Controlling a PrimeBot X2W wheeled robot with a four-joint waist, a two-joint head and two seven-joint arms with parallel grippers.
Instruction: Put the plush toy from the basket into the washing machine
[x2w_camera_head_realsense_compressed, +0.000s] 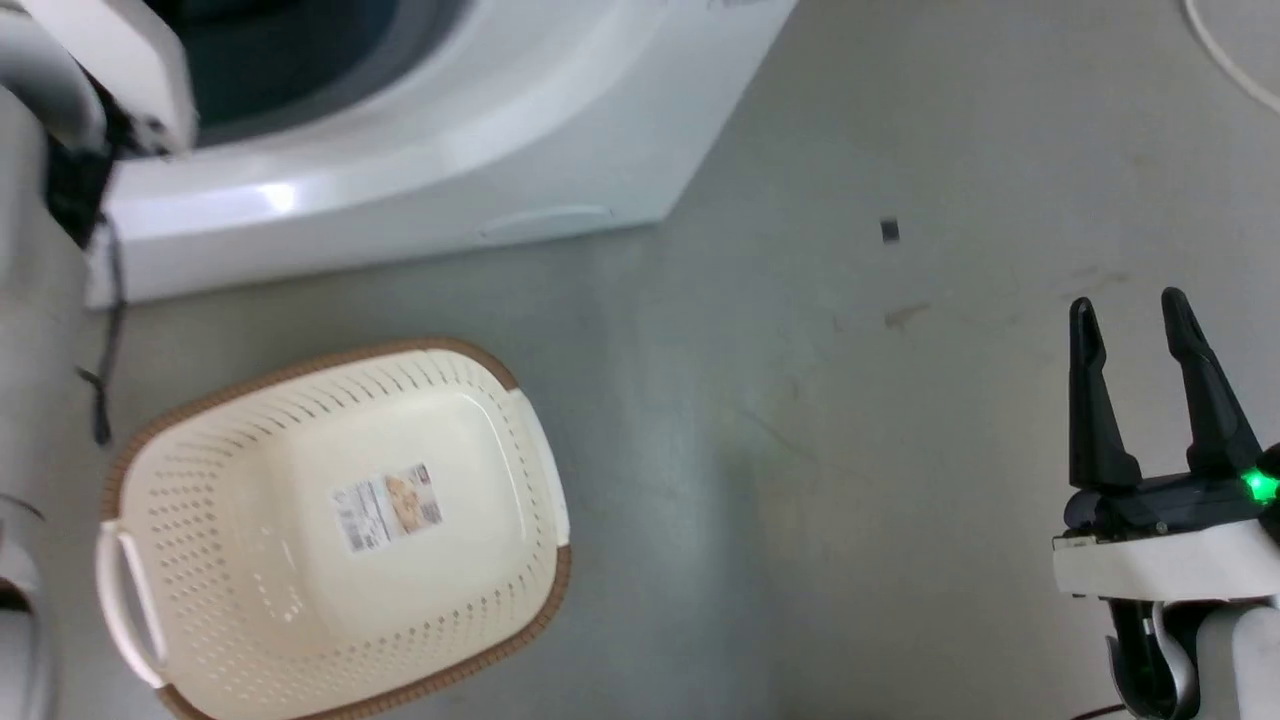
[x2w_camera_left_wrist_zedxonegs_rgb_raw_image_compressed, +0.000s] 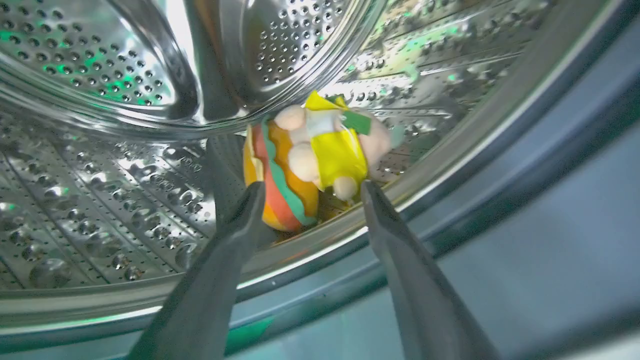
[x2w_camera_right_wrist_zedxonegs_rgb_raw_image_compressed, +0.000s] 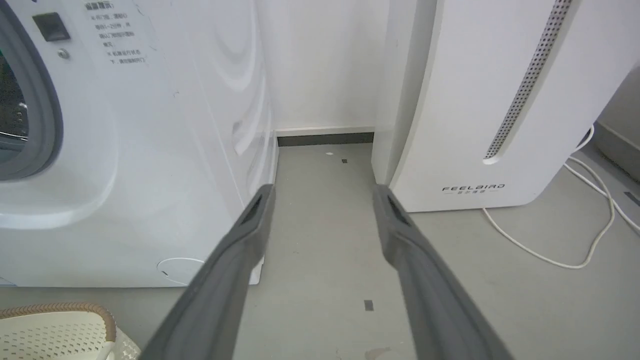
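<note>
Left pincer released; small pink-and-yellow plush toy dead ahead, just past tips, inside white washing machine's shiny steel drum.

The grey floor is smooth and dully glossy, with faint scuffs and a small dark square mark out in the open. The washing machine stands on it at the far left. In front of it, a short way apart, sits the basket, upright, a label sticker on its inner bottom. In the right wrist view a white FEELBIRD-marked appliance stands to the right of the machine, a strip of bare floor between them. A white cable loops loosely over the floor beside that appliance.
</note>
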